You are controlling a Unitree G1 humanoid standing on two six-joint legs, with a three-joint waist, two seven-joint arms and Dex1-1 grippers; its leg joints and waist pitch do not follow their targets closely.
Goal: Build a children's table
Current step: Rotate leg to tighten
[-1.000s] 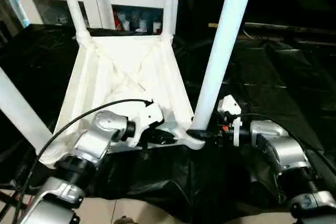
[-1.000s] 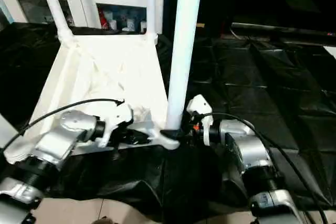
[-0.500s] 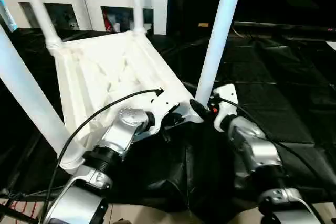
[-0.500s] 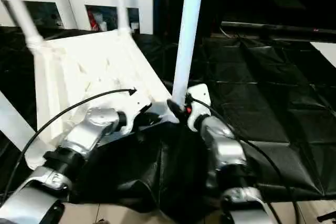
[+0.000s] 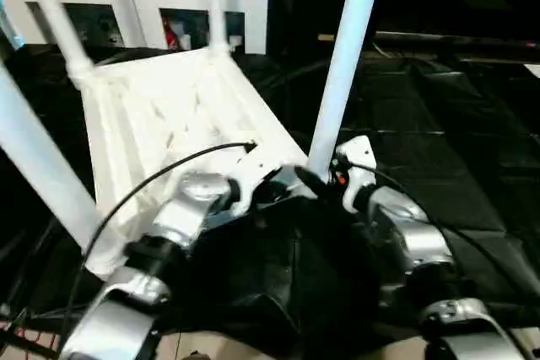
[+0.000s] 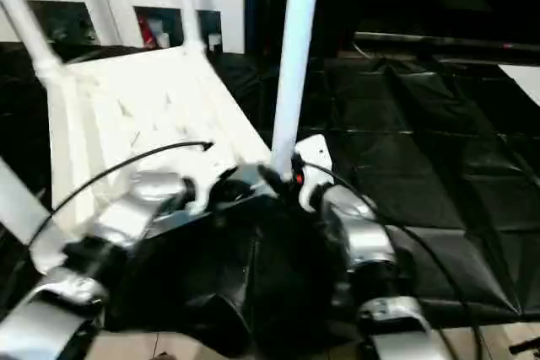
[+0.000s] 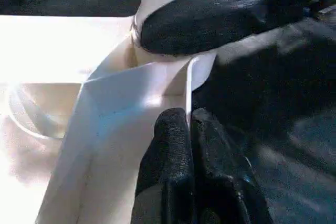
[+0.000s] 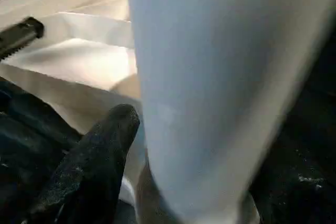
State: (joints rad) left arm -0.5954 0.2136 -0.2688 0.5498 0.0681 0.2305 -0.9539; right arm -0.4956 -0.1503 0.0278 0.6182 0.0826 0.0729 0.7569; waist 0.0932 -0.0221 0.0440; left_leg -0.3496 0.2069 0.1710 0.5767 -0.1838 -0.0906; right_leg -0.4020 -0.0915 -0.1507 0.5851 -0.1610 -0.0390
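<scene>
The children's table (image 5: 169, 115) lies upside down on black sheeting, its ribbed white underside facing up and tilted. Four white legs stand up from its corners: two far ones (image 5: 57, 18) (image 5: 211, 2), a near left one (image 5: 38, 174) and a near right one (image 5: 344, 65). My left gripper (image 7: 187, 124) is shut on the thin near rim of the tabletop, close to the near right corner (image 5: 283, 179). My right gripper (image 5: 316, 181) is at the base of the near right leg (image 8: 220, 87), on its right side.
A white cabinet with glass doors (image 5: 143, 6) stands behind the table. Crumpled black sheeting (image 5: 439, 124) (image 5: 278, 284) covers the floor around it and bunches up under my forearms. Pale bare floor (image 5: 211, 347) runs along the near edge.
The view has shifted. The table now sits turned, its far end more to the left. My right forearm has swung in from the right, still at the leg's base. Left grip unchanged.
</scene>
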